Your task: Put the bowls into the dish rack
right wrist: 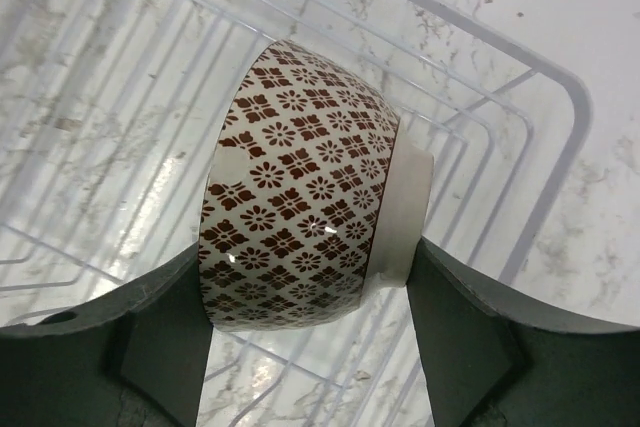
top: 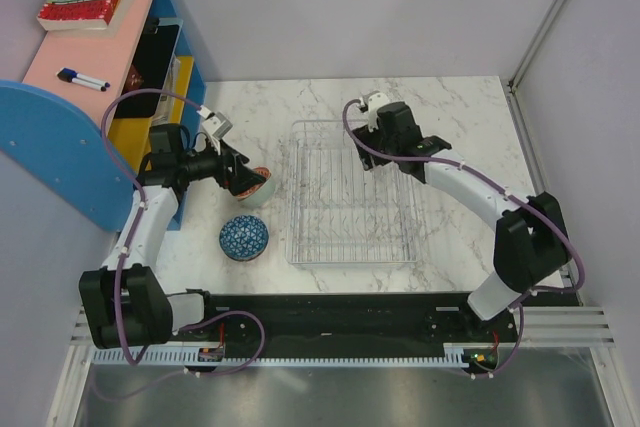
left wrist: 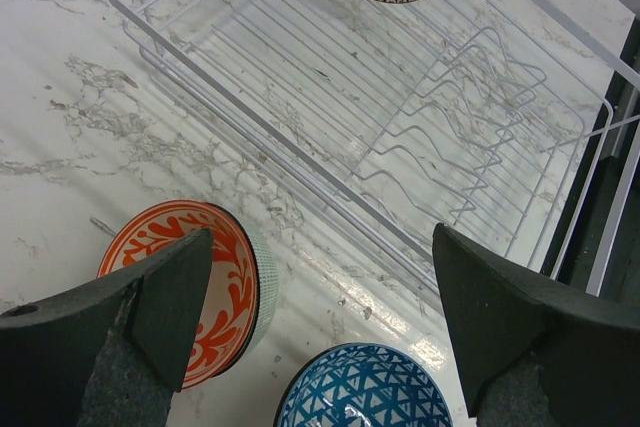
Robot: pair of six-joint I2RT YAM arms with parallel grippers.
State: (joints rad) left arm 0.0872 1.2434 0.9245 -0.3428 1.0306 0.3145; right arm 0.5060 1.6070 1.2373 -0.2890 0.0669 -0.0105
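The left tool [left wrist: 318,247] is open wide with nothing between its fingers, well above the desk [top: 250,107] just left of the rack [top: 345,212]. Under its left finger sits the orange bowl [left wrist: 235,277], tipped on its side, mouth towards the tool. The blue bowl [top: 244,238] stands upright just nearer on the desk. Both are outside the rack, close to its left side.

The right tool [right wrist: 305,257] grips the brown bowl [right wrist: 300,217] over the far part of the rack. The bowl lies on its side, its axis running across the jaws, with the rim against one finger and the white foot against the other. Whether it touches the wires I cannot tell.

The rack lies flat in the middle of the desk, its long sides running near to far, with raised wire dividers in its near part.
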